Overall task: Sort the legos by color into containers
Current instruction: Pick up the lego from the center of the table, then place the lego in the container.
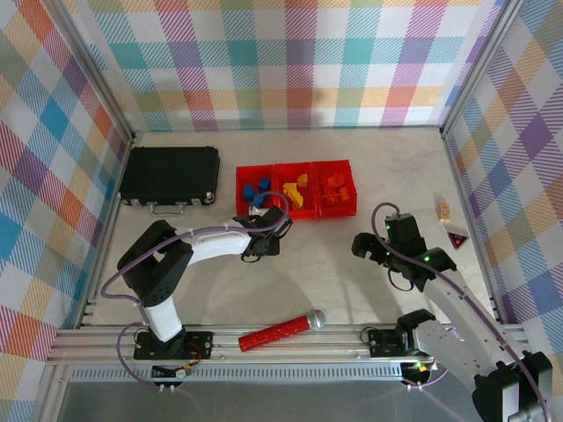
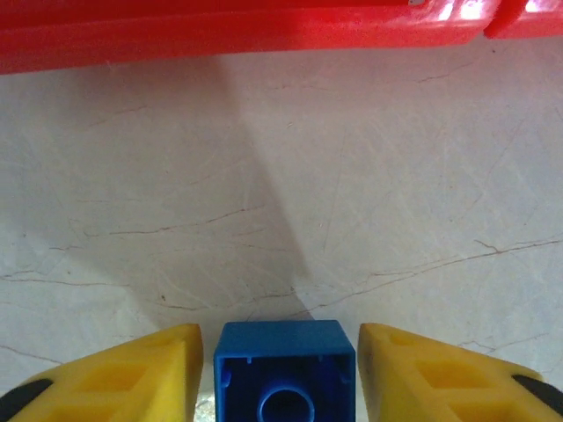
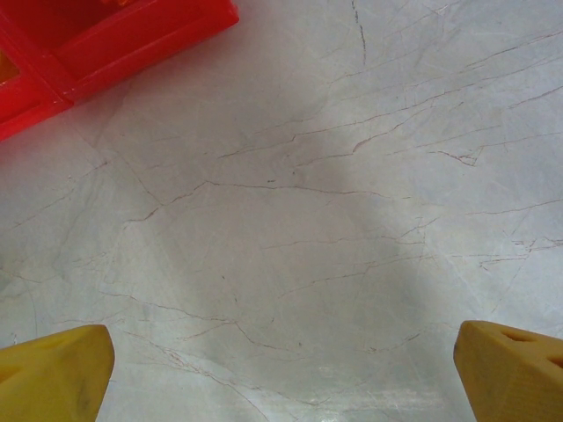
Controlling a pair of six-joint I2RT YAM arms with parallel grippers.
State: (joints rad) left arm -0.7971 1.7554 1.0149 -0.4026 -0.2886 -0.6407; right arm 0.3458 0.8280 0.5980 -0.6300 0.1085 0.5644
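Plaid walls, pale marbled table (image 1: 334,281). Red bins (image 1: 334,212) at 12 o'clock of table centre: blue pieces in the left one, yellow in the middle, orange on the right (looks mostly sorted). Left gripper (image 1: 262,244) sits low, just at 6 o'clock of the left bin. Its wrist view has a blue brick (image 2: 284,369) between the yellow fingers (image 2: 132,374), hollow underside to the camera, bin wall across at 12. There's a thin sliver of gap on one side, so I can't tell if it's pinched yet. Right gripper (image 1: 365,246) at 3 o'clock of centre, jaws spread wide over bare table, holding nothing. Black case (image 1: 169,176) at 10 and red stick (image 1: 277,331) at 6, neither in play. Step in hand, I'd say: grab the brick and drop it in the left bin. To do it well, close squarely on the flat sides, get a firm hold before lifting, rise clear of the near wall, make a short move toward 12, and release over the blue pile, not the divider.
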